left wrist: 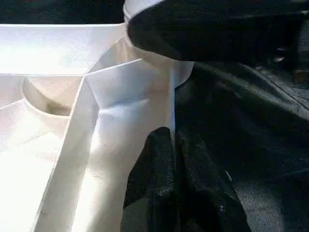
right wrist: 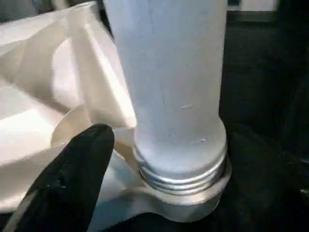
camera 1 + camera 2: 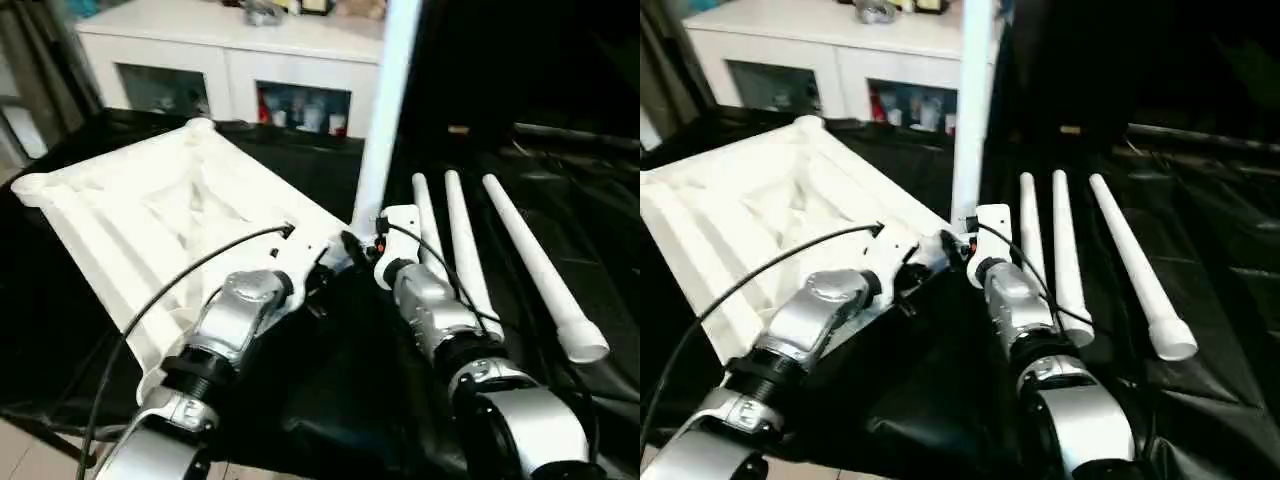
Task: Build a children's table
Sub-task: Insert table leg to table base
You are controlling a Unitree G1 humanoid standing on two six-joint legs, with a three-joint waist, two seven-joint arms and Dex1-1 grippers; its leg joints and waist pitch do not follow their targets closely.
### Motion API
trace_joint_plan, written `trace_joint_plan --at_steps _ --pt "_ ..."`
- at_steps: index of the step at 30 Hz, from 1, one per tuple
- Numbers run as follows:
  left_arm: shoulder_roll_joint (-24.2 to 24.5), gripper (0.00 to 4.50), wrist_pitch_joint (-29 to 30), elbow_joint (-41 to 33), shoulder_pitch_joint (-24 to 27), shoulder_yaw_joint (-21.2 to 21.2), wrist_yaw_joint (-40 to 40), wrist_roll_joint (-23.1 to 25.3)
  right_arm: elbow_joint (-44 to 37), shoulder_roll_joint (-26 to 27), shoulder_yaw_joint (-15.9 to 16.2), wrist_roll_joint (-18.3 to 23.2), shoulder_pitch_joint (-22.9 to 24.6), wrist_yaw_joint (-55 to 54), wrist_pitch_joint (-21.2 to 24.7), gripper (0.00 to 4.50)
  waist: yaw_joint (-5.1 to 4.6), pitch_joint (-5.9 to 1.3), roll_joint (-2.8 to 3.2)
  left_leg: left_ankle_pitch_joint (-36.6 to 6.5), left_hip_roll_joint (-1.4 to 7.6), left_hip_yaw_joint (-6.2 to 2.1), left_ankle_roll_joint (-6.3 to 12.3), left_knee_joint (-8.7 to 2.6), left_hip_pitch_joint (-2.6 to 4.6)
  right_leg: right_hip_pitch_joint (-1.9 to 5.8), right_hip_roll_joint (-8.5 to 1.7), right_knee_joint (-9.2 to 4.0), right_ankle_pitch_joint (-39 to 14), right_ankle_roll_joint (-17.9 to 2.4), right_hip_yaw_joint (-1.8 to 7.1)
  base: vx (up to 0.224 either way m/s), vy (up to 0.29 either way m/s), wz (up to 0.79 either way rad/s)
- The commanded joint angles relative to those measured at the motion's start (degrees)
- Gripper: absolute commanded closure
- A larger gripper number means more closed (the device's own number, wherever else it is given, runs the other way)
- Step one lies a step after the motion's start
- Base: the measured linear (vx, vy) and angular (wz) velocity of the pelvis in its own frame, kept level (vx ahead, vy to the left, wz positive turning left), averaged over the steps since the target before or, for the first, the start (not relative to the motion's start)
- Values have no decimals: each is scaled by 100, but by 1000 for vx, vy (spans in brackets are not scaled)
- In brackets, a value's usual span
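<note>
The children's table top (image 3: 130, 220) lies upside down on black cloth, its ribbed underside facing up. One white leg (image 3: 385, 110) stands upright in the corner socket nearest my grippers, and its threaded end (image 2: 181, 176) shows just above the socket. My left gripper (image 1: 173, 137) is shut on the top's thin rim wall beside that corner. My right gripper (image 3: 362, 238) is open around the base of the upright leg. One black finger (image 2: 82, 164) stands a little apart from the tube. Three more legs (image 3: 470, 250) lie side by side on the cloth to the right.
A white cabinet (image 3: 240, 60) with glass-fronted compartments stands behind the work surface. Black cloth (image 3: 560, 200) covers the surface and hangs in folds at the near edge. A cable runs along each of my forearms.
</note>
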Motion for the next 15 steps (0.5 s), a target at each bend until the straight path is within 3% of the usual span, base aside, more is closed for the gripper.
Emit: trace_joint_plan --at_steps 1,5,6,9,15 --pt "140 450 -155 39 272 -73 -467 -165 -194 -51 360 -156 -45 742 20 64 36 -273 -29 -880 233 -85 332 -351 -59 254 -536 -495 -934 -1044 308 0 0 0" --pt "477 450 -279 -278 464 -84 -1043 -319 -363 -431 621 -324 -24 1569 -57 64 24 -288 -34 -692 246 -73 448 -328 -71 272 -536 -456 -686 -1145 317 0 0 0" --pt "704 450 -319 -504 593 -99 -1422 -429 -437 -668 739 -421 -11 2046 -109 64 40 -287 -21 -662 255 -63 479 -323 -35 244 -518 -447 -559 -1199 315 0 0 0" --pt "1022 450 -224 -880 799 -144 -1921 -620 -522 -913 815 -398 -40 2625 -26 64 55 -297 -19 -556 266 -58 560 -310 -28 251 -520 -392 -240 -1345 313 0 0 0" --pt "1171 450 -112 -1151 952 -147 -2163 -738 -553 -1002 991 -427 -36 3155 42 64 74 -302 -21 -458 270 -43 631 -290 -40 253 -495 -342 90 -1482 300 0 0 0"
